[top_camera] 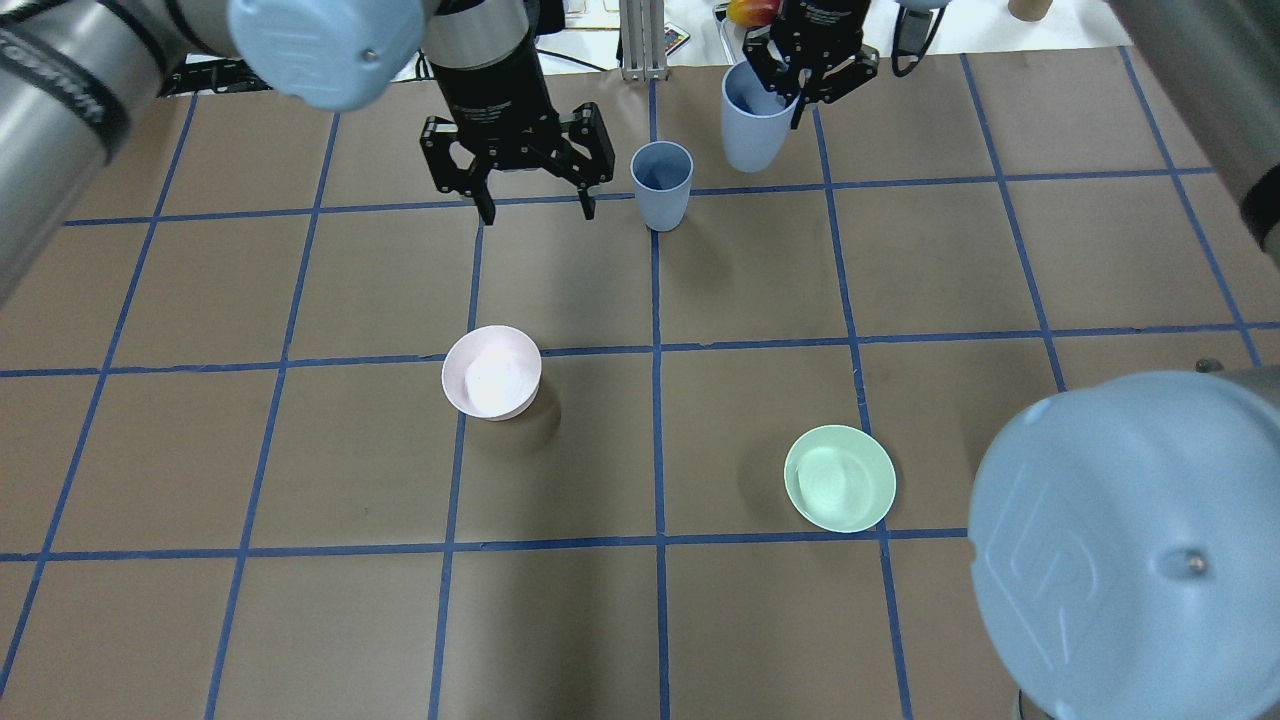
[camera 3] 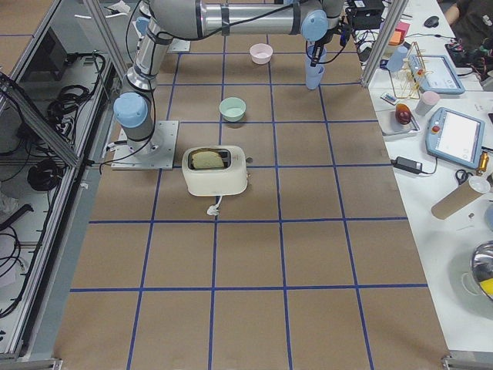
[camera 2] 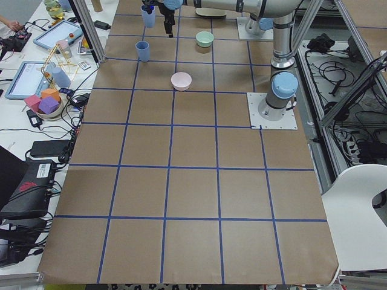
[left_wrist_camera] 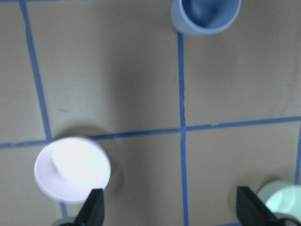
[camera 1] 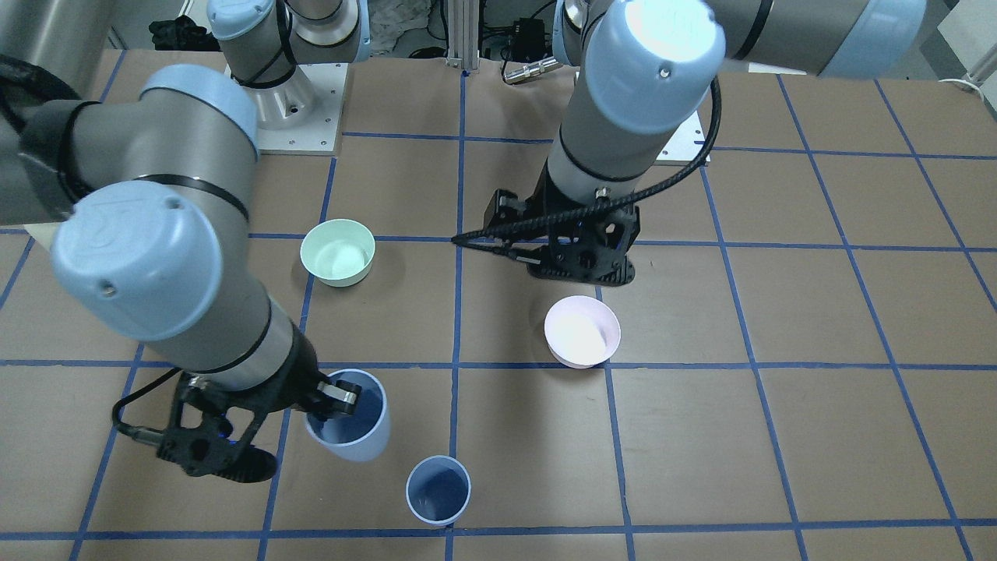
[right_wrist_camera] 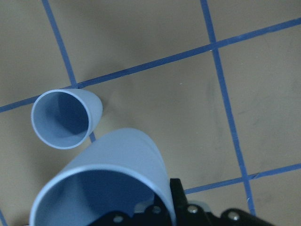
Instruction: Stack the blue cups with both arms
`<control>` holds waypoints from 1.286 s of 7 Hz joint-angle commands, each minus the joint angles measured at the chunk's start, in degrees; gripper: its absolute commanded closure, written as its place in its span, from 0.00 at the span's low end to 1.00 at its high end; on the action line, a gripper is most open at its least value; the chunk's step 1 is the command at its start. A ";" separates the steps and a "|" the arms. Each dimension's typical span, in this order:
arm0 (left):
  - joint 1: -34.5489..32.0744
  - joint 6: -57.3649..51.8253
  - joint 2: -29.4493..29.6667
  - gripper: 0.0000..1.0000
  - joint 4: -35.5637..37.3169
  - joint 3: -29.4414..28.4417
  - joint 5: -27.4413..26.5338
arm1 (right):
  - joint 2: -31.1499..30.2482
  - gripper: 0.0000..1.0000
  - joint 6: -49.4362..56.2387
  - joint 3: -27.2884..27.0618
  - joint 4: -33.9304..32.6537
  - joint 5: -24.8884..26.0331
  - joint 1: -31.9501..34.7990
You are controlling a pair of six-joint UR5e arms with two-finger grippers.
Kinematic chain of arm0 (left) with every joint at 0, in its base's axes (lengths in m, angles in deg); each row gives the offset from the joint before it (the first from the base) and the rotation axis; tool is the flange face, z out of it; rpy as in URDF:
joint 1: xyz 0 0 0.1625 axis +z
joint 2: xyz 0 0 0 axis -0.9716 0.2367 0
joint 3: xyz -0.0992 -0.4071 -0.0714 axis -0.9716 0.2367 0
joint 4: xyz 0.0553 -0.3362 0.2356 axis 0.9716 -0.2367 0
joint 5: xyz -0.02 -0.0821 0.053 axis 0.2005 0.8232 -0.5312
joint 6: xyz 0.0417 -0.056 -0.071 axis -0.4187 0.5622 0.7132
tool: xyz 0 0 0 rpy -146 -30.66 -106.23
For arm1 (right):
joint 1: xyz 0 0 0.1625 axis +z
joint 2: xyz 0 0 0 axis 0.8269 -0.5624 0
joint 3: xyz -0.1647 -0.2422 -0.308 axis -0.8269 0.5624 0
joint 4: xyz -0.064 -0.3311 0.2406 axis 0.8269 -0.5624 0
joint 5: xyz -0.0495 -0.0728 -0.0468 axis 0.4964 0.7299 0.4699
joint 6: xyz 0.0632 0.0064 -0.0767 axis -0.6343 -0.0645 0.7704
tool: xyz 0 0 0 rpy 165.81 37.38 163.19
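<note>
One blue cup [top_camera: 661, 183] stands upright on the table at the far middle; it also shows in the front view [camera 1: 438, 489] and at the top of the left wrist view [left_wrist_camera: 205, 16]. My right gripper [top_camera: 785, 90] is shut on the rim of the second blue cup [top_camera: 752, 135], one finger inside it. It holds this cup slightly tilted just right of the standing cup, as the top view and the right wrist view [right_wrist_camera: 103, 183] show. My left gripper [top_camera: 537, 210] is open and empty, left of the standing cup.
A pale pink bowl [top_camera: 491, 372] sits left of centre and a mint-green bowl [top_camera: 840, 478] right of centre. A white toaster [camera 3: 216, 169] stands farther along the table. The operators' desk with tablets and clutter lies beyond the far edge.
</note>
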 commanded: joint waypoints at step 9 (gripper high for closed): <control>7.24 -4.86 -15.55 0.00 17.61 19.43 -4.11 | 6.29 1.00 -4.79 0.03 -10.68 -1.38 4.15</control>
